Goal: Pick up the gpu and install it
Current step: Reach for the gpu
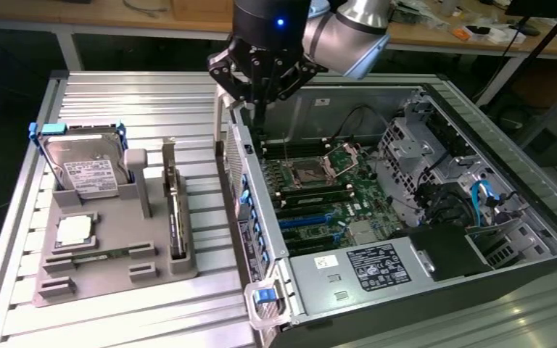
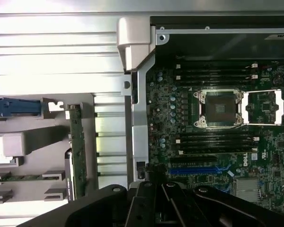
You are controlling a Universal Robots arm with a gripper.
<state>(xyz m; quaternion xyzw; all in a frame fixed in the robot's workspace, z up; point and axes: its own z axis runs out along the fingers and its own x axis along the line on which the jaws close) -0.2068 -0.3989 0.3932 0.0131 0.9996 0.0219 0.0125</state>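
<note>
Your gripper has its fingers pressed together and holds nothing. It hangs point-down over the case, right at the wall that faces the holder, with the tips close above that wall's top edge. In the wrist view, the gripper sits over that same metal wall, where it meets the motherboard.

The gpu is not in your grip. It stands on its long edge in a slot of the holder, on the side nearest the case, well apart from the gripper. From the wrist you see the gpu edge-on as a thin green strip, with bare surface between it and the case wall.

The holder lies on the surface at the exterior view's left of the case. It also carries:
- a hard drive in a blue frame, leaning upright at the far end;
- a chip, lying flat;
- a memory stick, just beside the chip.

The case lies open on its side. Inside, on the motherboard, the socket is open with its latch frame swung up. The blue slot on the board is empty, and no card is fitted in the slots beside it.
</note>
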